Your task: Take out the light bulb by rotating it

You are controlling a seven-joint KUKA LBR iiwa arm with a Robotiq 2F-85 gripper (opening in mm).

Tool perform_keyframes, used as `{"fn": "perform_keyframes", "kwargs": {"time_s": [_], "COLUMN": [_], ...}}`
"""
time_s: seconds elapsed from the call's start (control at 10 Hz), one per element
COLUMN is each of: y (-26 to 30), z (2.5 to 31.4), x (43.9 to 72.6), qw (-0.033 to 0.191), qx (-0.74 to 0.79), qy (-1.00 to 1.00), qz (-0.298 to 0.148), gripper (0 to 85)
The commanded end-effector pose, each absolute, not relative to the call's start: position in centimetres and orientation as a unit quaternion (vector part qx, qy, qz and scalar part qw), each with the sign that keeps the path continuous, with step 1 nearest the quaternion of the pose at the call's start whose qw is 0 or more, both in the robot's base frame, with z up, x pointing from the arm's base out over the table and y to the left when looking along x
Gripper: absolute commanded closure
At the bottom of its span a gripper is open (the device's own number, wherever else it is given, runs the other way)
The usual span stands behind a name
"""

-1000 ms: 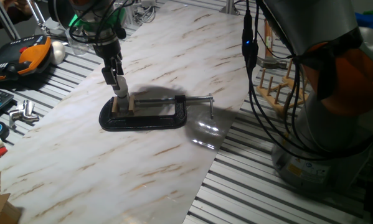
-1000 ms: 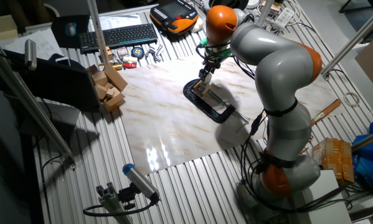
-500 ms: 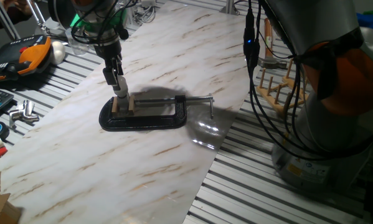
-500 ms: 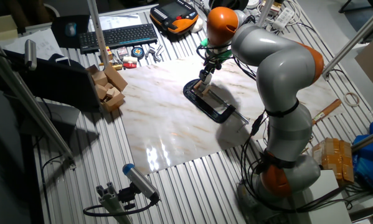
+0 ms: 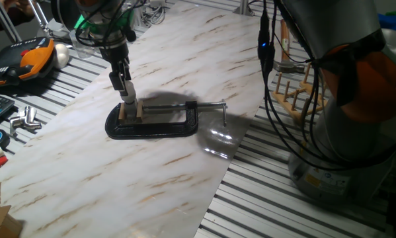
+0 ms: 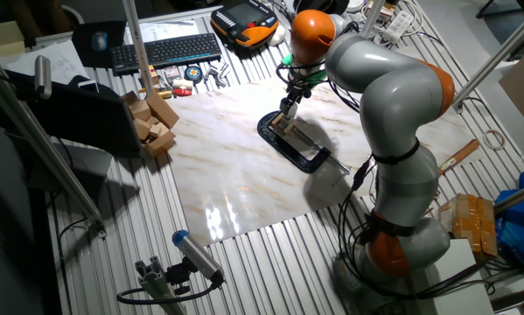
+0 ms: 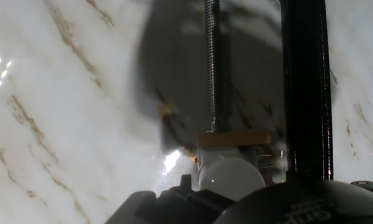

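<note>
The light bulb [image 7: 231,176] is a small frosted white globe seated in a holder between wooden blocks [image 7: 233,138], held in a black C-clamp [image 5: 158,125] on the marble board. My gripper [image 5: 127,99] points straight down onto it, with its fingers closed around the bulb [image 5: 129,104]. The bulb's metal base is hidden. In the hand view the clamp's screw [image 7: 212,62] and black bar [image 7: 306,87] run away from the bulb, and my dark fingers [image 7: 174,202] fill the bottom edge. The other fixed view shows the gripper [image 6: 286,112] over the clamp [image 6: 296,144].
An orange teach pendant [image 5: 32,56] and a smaller white egg-shaped ball [image 5: 62,54] lie at the left. Metal parts [image 5: 26,119] are near the keyboard [image 6: 165,51]. A wooden peg rack [image 5: 293,92] and hanging cables [image 5: 270,99] are to the right. Wooden blocks [image 6: 152,122] sit by the board.
</note>
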State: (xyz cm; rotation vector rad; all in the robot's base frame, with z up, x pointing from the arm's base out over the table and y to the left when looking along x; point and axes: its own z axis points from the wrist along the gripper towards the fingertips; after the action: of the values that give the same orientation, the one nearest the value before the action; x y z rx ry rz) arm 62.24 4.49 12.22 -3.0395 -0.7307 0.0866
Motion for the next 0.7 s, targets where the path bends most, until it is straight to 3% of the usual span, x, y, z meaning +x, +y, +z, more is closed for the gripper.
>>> {"fn": "perform_keyframes", "kwargs": {"time_s": [0.0,0.6], "y": [4.46,4.45], "z": [12.22,12.27], "x": [62.24,62.19], "qw": [0.006,-0.002], "qx": [-0.972,-0.971], "qy": [-0.233,-0.238], "qz": [0.031,0.03], "gripper": [17.0,17.0]}}
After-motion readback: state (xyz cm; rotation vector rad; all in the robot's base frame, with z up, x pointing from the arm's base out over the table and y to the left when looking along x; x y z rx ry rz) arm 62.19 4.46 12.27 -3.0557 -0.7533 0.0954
